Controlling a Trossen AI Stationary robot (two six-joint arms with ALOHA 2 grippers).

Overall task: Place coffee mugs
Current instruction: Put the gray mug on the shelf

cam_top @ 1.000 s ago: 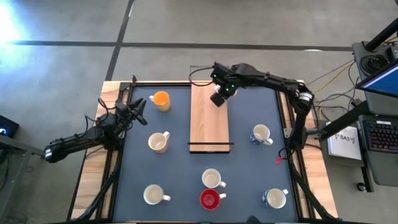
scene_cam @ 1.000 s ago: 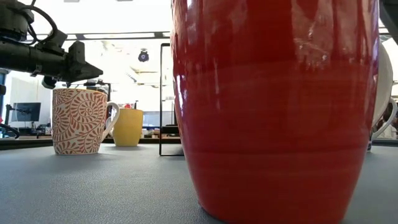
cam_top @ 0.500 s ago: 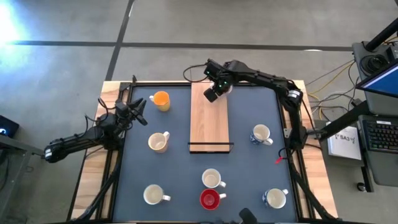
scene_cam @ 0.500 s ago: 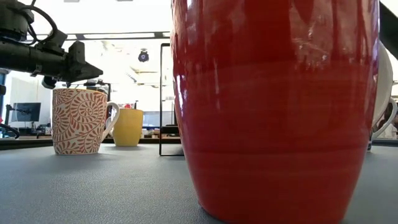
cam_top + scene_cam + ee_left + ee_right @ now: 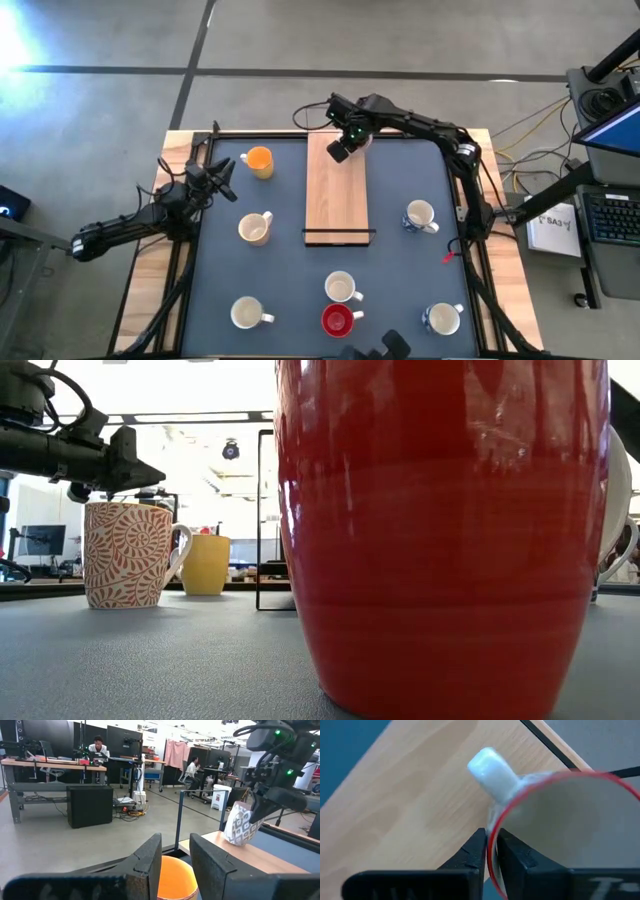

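My right pincer [image 5: 341, 152] pinches the rim of 1 patterned mug [image 5: 239, 824], one finger [image 5: 512, 857] inside, at the wooden board's [image 5: 337, 195] 12 o'clock end. The mug sits straight under it, its handle [image 5: 492, 769] pointing away from the pincer. My left pincer [image 5: 222, 178], spread a little and empty, waits at 9 o'clock.

No readable text, label, brand or number on any of the mugs.

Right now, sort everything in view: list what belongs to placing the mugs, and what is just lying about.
Job: patterned mug, gripped by the right hand at the wooden board's far end; orange mug; red mug; five pale mugs; left hand beside the orange mug.
Lying about: keyboard and cables beside the table.
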